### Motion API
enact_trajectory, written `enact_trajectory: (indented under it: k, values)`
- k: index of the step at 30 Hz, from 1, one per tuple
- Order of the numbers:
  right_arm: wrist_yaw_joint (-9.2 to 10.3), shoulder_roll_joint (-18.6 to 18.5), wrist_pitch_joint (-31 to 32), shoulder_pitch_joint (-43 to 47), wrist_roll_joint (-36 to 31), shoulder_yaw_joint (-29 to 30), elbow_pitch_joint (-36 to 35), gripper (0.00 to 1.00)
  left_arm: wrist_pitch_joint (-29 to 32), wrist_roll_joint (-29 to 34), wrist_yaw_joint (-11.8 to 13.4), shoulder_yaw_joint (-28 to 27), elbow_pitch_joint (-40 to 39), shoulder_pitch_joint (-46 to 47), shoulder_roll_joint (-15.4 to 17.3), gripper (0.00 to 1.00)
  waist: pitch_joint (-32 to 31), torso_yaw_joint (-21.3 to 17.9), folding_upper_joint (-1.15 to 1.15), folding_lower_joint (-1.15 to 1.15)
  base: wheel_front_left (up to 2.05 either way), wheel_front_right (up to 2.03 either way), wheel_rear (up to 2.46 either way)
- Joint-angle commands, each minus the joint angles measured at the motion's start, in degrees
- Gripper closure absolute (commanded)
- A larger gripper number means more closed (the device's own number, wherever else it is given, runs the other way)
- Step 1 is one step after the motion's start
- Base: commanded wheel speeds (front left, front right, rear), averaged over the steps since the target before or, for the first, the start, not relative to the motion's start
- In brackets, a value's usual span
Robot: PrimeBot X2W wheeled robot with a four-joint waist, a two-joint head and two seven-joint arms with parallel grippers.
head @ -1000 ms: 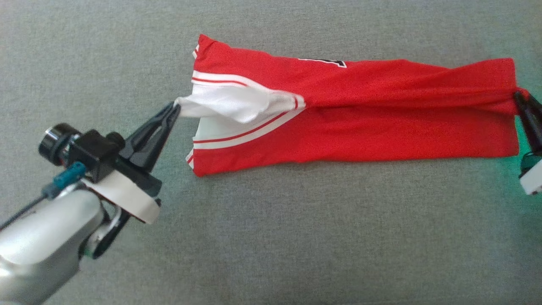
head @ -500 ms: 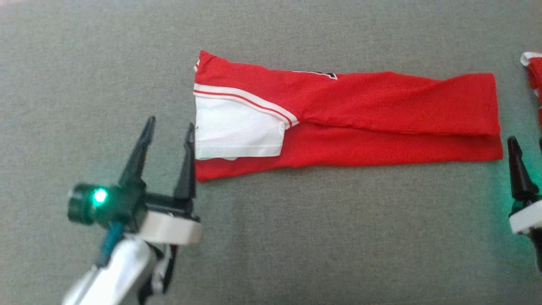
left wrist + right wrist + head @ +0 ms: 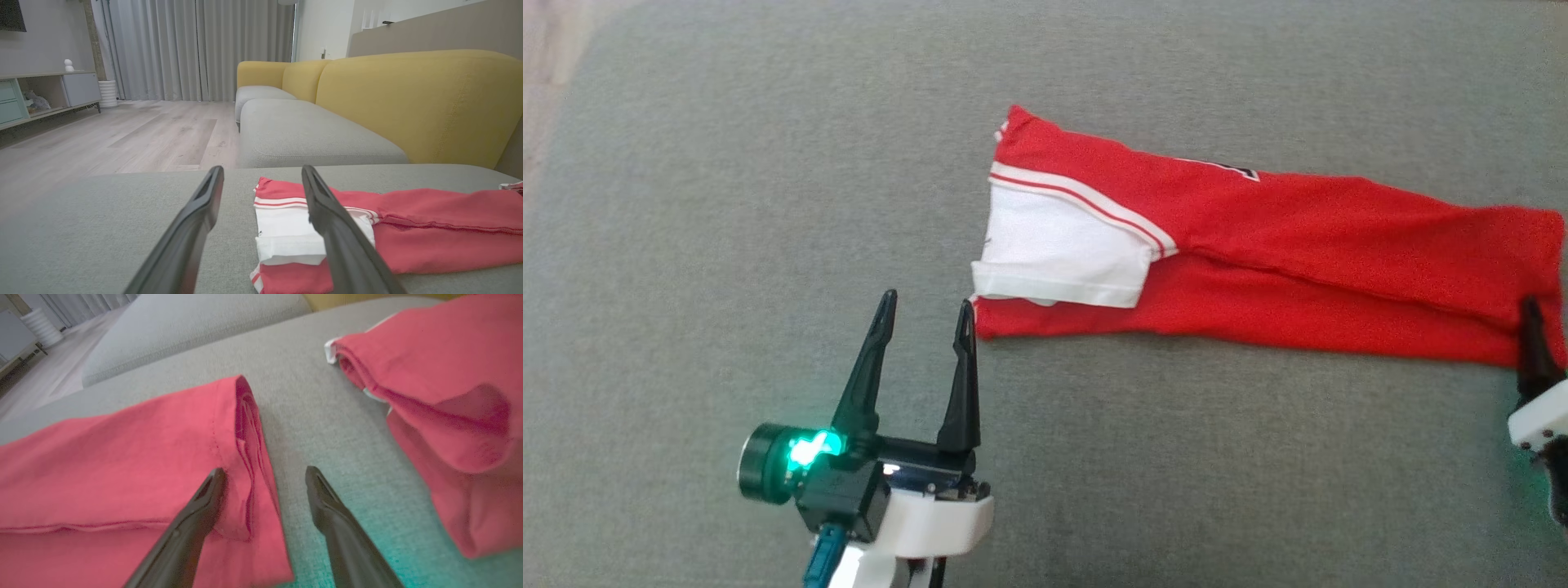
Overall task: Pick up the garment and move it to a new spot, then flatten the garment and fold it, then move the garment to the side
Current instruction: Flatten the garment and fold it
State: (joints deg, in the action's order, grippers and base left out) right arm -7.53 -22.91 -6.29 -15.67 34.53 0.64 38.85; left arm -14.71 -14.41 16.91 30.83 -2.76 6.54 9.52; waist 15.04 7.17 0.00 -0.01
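The red garment lies long across the right side of the head view on the grey cushion, soft, light and floppy, so the wide-open left gripper and right gripper should pinch its two ends.

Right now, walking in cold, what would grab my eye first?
A long red garment with a white panel, folded into a strip across the grey cushion. The left gripper stands open beside its white end, a green light glowing behind it; yellow sofa backs rise beyond.
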Motion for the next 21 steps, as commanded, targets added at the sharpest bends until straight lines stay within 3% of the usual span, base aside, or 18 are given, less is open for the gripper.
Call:
enact_trajectory:
  k: [1,3,7,12,17,21]
  values:
    - [0.04,-0.41,1.45,-0.37,-0.1,-0.01,0.28,0.05,-0.29,1.57,-1.05,-3.3,-1.41,0.55,-0.93,0.0,-0.14,1.35,0.0,0.01,0.0,0.0,0.0]
    - [0.04,-0.09,3.35,-0.55,1.18,0.22,1.5,1.0,-0.29,2.66,-2.5,-4.24,-1.22,0.09,-2.02,0.0,0.02,2.0,0.0,0.01,0.0,0.0,0.0]
    - [0.04,-0.95,2.78,0.06,2.38,1.13,0.15,1.0,-0.29,4.48,-4.33,-6.49,-1.51,-0.89,-3.6,0.0,0.07,2.35,0.0,0.01,0.0,0.0,0.0]
    - [0.04,-5.72,0.2,1.19,0.2,3.71,-1.88,1.0,-0.29,5.46,-6.57,-8.59,-1.08,-2.09,-4.94,0.0,-0.59,1.39,0.0,0.01,0.0,0.0,0.0]
    - [0.04,-9.0,2.06,0.43,-0.79,6.3,-5.15,1.0,-0.29,6.04,-8.35,-9.39,-0.28,-2.5,-5.62,0.0,-1.41,0.35,0.0,0.01,0.0,0.0,0.0]
    - [0.04,-8.58,7.11,-1.06,2.18,6.35,-14.87,1.0,-0.29,6.42,-9.73,-9.91,0.81,-2.36,-6.06,0.0,-1.97,-0.28,0.0,0.01,0.0,0.0,0.0]
